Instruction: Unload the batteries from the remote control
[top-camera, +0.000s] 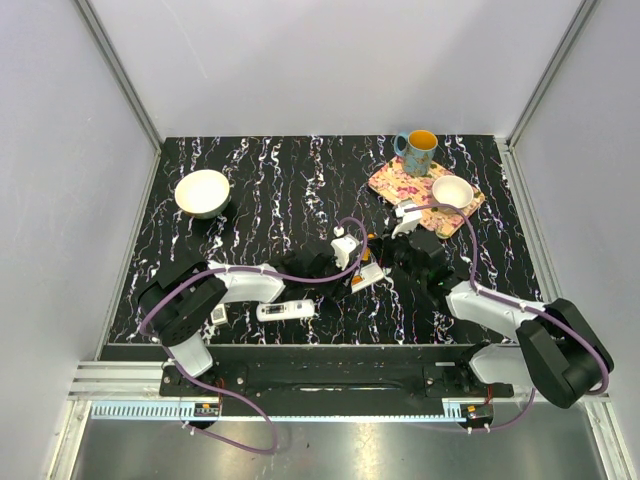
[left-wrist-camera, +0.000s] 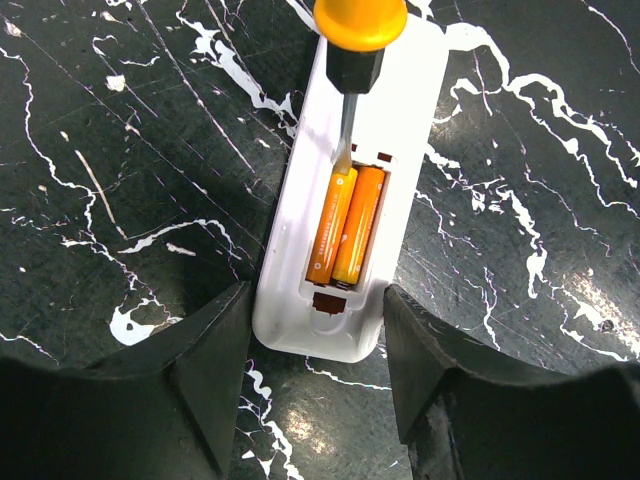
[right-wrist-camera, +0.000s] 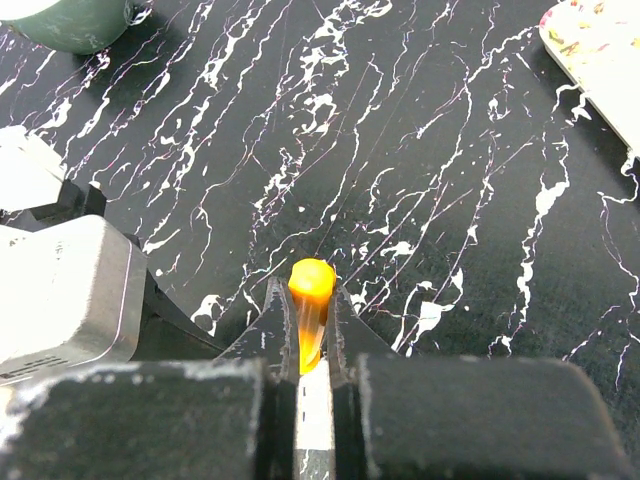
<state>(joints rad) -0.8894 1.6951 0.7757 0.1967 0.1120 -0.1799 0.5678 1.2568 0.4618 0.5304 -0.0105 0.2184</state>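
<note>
Batteries (left-wrist-camera: 346, 225): two orange cells, side by side in the open bay of the remote control (left-wrist-camera: 405, 110). No blue cell seen in the bay.

Left claw (left-wrist-camera: 316, 292): clenched across the remote's near end, one finger against each long side. The bay sits just ahead of the fingertips, facing up, with no cover in this view. Reading: the claw acts as a vice, pinning the body flat on the surface (left-wrist-camera: 120, 200) so that prying does not shove it away.

Right claw (right-wrist-camera: 307, 295): clamped on the orange handle of a screwdriver (left-wrist-camera: 358, 30), with the handle's rounded end poking out past its fingertips. In the left wrist view the tool enters from the far side, opposite the left claw. Its blade tip rests at the far end of the cell on that camera's left, against the bay's end wall. Reading: the tip is placed to lever that end up off its contact. Cannot tell whether the tip is under the cell or only touching it.

Status, judged: prying step in hand; neither cell is out.

Farther out, top view: a second remote (top-camera: 285, 310) lies on the surface behind the left claw, beside the left arm, with neither claw on it.

Risk: the blade slips off the rounded cell, or a freed cell springs out and rolls.
</note>
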